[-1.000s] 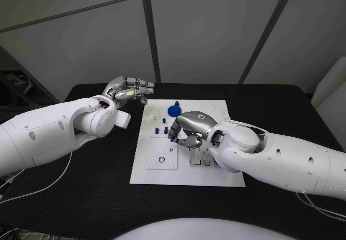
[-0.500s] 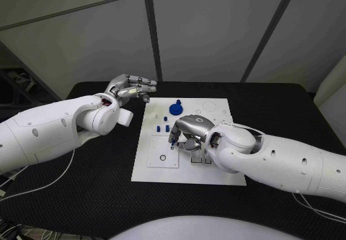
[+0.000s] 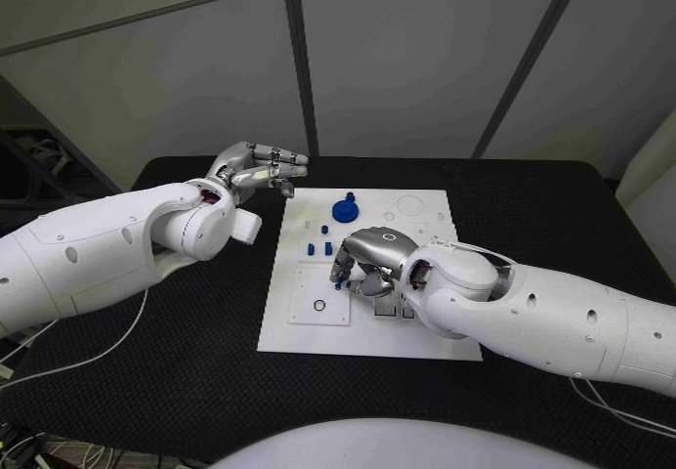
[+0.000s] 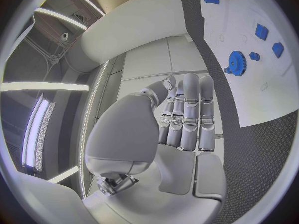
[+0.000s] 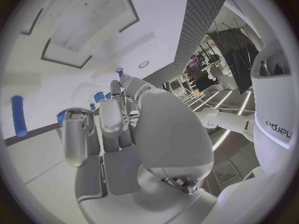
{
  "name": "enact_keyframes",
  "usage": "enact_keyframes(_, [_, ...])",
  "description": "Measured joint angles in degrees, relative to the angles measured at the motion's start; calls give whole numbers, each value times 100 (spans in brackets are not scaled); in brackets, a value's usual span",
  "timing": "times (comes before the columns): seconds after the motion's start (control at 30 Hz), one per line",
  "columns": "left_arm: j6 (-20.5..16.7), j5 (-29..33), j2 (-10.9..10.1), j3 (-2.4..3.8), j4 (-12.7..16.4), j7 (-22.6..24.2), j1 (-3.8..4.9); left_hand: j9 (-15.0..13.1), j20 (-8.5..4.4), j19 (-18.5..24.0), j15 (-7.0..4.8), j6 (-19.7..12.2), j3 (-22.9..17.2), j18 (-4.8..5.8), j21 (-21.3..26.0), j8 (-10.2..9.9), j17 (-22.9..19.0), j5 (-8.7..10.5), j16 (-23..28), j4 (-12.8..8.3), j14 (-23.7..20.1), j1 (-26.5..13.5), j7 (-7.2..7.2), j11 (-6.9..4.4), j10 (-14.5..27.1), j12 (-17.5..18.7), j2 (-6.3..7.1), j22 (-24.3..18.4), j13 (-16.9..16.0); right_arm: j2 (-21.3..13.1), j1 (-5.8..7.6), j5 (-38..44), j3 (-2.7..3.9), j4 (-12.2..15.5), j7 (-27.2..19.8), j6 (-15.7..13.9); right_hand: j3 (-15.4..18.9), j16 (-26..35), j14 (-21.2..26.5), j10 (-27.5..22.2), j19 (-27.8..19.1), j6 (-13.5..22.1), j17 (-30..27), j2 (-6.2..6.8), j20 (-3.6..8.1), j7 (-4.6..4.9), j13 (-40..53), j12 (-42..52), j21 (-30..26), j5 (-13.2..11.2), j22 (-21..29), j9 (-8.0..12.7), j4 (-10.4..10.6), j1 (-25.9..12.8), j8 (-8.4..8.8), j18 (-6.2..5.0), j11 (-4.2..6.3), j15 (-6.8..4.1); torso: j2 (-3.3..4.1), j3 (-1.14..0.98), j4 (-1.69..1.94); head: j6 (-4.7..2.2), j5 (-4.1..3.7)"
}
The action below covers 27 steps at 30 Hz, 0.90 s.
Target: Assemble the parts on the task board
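Looks early: blue gear (image 3: 344,209) and small blue pieces (image 3: 318,241) lie loose on the white board (image 3: 423,337). Right hand (image 3: 366,259) curls over them, can't tell if it holds one; left hand (image 3: 258,168) hovers off-board, fingers together, empty.

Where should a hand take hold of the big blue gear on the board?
Probably by the raised knob at the centre of the blue gear, coming from straight above. The disc lies flat on the task board, leaving little rim to pinch, and smaller blue parts sit nearby.

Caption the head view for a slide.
Right silver hand reaches down over the white task board near small blue parts; left silver hand hovers beside it.
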<state>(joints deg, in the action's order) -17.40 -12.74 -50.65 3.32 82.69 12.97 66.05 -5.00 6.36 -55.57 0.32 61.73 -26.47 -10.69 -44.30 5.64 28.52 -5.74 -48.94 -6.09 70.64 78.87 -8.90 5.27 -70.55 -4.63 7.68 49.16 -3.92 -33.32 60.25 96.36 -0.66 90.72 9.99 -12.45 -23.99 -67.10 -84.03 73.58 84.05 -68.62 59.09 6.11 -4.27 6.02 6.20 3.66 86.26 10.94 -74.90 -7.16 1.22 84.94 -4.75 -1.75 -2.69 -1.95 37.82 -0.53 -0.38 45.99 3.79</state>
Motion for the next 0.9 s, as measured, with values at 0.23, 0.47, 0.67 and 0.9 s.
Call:
enact_keyframes(0.23, [10, 1, 2, 0, -4, -1, 0, 0, 0, 0, 0, 0, 0, 0, 0, 0, 0, 24, 0, 0, 0, 0, 0, 0, 0, 0, 0, 0, 0, 28, -21, 35, 0, -48, -2, 36, 0, 0, 0, 0, 0, 1, -11, 0, 0, -1, -1, 0, 0, 0, 0, -9, 0, 0, 11, 0, 0, 0, -3, 0, -1, 10, 8])
enact_keyframes(0.47, [18, 2, 6, 0, -8, -3, 0, 0, 0, 0, 0, 0, 0, 0, 0, 0, 1, 24, 0, 0, 0, 0, 0, 0, 0, 0, 0, 0, 0, 79, -33, 83, 1, -108, 15, 48, 1, 0, 0, 0, 0, 9, -23, -18, 0, -9, -2, 0, 0, 0, -5, -7, 1, -18, 15, 0, 0, 0, -4, 1, -1, 13, 10])
enact_keyframes(0.67, [24, 3, 6, 0, -9, -7, 0, 0, 0, 0, 0, 0, 0, 0, 0, 0, 1, 24, 0, 0, 0, 0, 0, 0, 0, 0, 0, 1, 0, 136, -39, 123, -38, -140, 45, 70, 1, 0, 0, 0, 0, 27, -30, -32, 0, -3, -3, 0, 0, 0, -4, -3, 1, -32, 17, 0, 0, 0, -4, 2, -1, 8, 12])
enact_keyframes(0.9, [29, 3, 5, 0, -10, -13, 0, 0, 0, 0, 0, 0, 0, 0, 0, 0, 1, 24, 22, 0, 0, -24, 0, 0, 0, 0, -24, 1, 0, 169, -33, 180, -85, -132, 91, 74, -15, 0, 0, -23, 0, 26, -51, -3, 0, 26, -4, 0, -23, -1, -4, -8, -15, -62, 33, 0, -22, 0, -4, 3, -1, 22, 21])
